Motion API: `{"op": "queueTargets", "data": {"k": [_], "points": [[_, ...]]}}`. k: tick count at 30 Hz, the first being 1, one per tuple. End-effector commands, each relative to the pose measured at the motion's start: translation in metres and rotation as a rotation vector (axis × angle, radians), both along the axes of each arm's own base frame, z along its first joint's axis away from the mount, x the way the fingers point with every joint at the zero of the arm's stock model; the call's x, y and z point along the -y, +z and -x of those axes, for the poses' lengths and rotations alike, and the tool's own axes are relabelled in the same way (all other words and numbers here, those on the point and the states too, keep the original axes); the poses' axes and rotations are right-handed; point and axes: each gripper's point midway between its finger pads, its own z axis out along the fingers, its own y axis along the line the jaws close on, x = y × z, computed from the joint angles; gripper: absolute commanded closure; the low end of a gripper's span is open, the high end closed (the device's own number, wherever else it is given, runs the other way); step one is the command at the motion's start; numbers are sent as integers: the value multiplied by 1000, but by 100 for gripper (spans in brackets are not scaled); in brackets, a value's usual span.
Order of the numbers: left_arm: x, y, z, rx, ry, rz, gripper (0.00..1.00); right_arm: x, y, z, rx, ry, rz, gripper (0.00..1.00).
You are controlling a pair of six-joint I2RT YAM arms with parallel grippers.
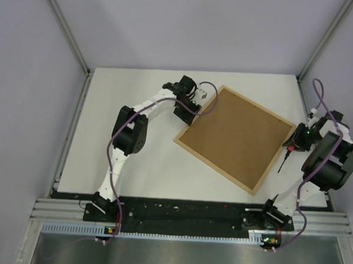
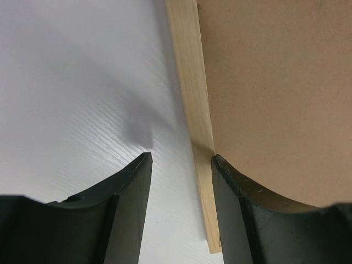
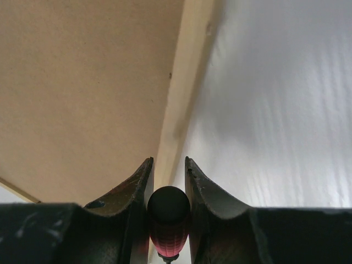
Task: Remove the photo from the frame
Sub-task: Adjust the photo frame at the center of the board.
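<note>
The frame (image 1: 186, 145) lies face down and turned like a diamond on the white table, its thin pale wood rim around a brown backing board (image 1: 235, 135). The photo is hidden. My left gripper (image 1: 192, 106) is open at the frame's left edge; in the left wrist view (image 2: 181, 159) its jaws straddle the rim (image 2: 190, 82), one on the table, one over the board. My right gripper (image 1: 291, 144) is shut on a red-and-black screwdriver (image 1: 283, 163) at the frame's right corner. In the right wrist view the screwdriver handle (image 3: 168, 220) sits between the fingers above the rim (image 3: 184, 82).
The white table (image 1: 133, 159) is bounded by grey walls with metal posts at the left, right and back. A black rail with the arm bases (image 1: 184, 215) runs along the near edge. Purple cables loop off both arms.
</note>
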Motion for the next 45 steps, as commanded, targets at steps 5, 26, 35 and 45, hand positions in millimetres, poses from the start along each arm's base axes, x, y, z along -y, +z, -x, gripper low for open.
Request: {"op": "queueTargets", "data": {"k": [5,26,35,45], "points": [[-21,1,30,-65,-13,-64,47,-44,-15,-55,8,125,27,100],[-93,-28,92,-217,88,-137,46,-81,63,-118,186,198,136,100],[-92,-17,69,-199,137,-108,46,-3,27,-42,51,81,138,100],[-98,-19,60,-271,255,-44,46,-32,-26,-36,-5,90,-66,100]]}}
